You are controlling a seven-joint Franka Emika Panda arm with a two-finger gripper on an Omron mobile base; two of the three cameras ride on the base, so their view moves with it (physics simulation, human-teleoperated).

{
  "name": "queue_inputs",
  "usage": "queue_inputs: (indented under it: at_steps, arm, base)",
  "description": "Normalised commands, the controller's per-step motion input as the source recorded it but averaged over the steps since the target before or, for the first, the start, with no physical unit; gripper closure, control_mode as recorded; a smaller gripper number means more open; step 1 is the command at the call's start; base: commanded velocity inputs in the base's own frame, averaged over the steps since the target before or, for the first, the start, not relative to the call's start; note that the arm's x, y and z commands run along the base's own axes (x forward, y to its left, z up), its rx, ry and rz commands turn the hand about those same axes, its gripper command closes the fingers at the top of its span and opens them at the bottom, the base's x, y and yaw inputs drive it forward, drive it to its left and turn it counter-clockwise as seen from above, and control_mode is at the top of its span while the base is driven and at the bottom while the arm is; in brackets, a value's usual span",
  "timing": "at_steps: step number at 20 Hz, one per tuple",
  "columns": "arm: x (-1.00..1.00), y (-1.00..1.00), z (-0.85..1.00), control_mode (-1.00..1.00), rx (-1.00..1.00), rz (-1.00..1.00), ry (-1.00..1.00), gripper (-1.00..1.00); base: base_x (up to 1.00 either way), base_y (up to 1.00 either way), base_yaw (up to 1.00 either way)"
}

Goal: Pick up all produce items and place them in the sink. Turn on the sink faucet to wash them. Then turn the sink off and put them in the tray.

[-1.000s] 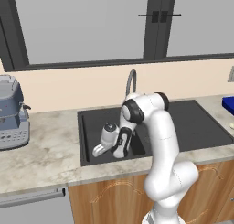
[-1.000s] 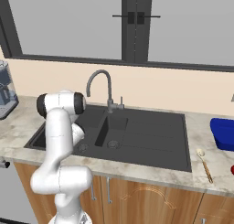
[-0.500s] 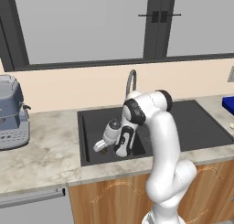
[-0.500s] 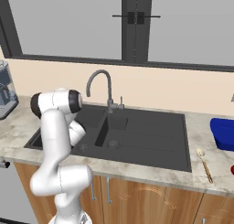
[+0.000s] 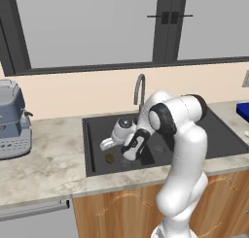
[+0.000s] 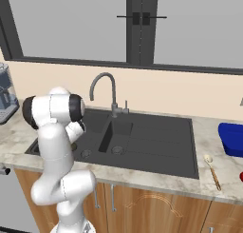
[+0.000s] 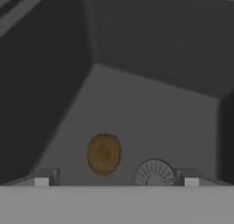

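The claw (image 7: 116, 179) hangs low inside the sink (image 5: 97, 123), over the floor of the larger basin. Its 2 fingertips (image 7: 42, 178) stand wide apart at the lower edge of the hand view, with nothing between them: the claw is spread and holds nothing.

**Position of the task items**
- The brown produce item (image 7: 104, 153) lies on the basin floor just ahead of the claw, between the lines of the 2 fingertips but nearer one side. In the left base view it shows as a small dull spot (image 5: 110, 158) below and beside the hand.
- The round drain (image 7: 154, 173) lies just beside the brown produce item, nearer the other fingertip.
- The sink faucet (image 5: 140, 89) stands behind the claw, at the back rim of the sink.
- The red produce item (image 6: 241, 177) appears to be the small red shape at the picture's edge, well apart from the claw, in front of the blue tray (image 6: 230, 139) on the tabletop (image 6: 209, 179); too little shows to be sure.

**Hazards from this state**
1. Item is round: contact by 1 fingertip before the other may roll it toward the drain or the basin wall.
2. Claw is off-centre to the item: closing without correction may pinch its edge and eject it.
3. Basin walls are near: a sideways correction may strike a fingertip or the wrist on the wall.
4. Descending too far may drive the fingertips into the basin floor.
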Motion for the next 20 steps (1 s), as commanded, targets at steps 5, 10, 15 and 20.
queue_inputs:
  at_steps: [5,10,15,20]
  arm:
    - [-0.01,0.07,1.0,-1.0,0.0,-0.11,0.0,-1.0]
    - [0.0,0.01,1.0,-1.0,0.0,-0.12,0.01,-1.0]
    - [0.0,0.0,1.0,-1.0,0.0,-0.12,0.14,-1.0]
    - [0.0,-0.06,1.0,-1.0,0.0,-0.13,0.24,-1.0]
  base:
    - [0.0,0.0,0.0]
    - [0.0,0.0,0.0]
    - [0.0,0.0,0.0]
    - [0.0,0.0,0.0]
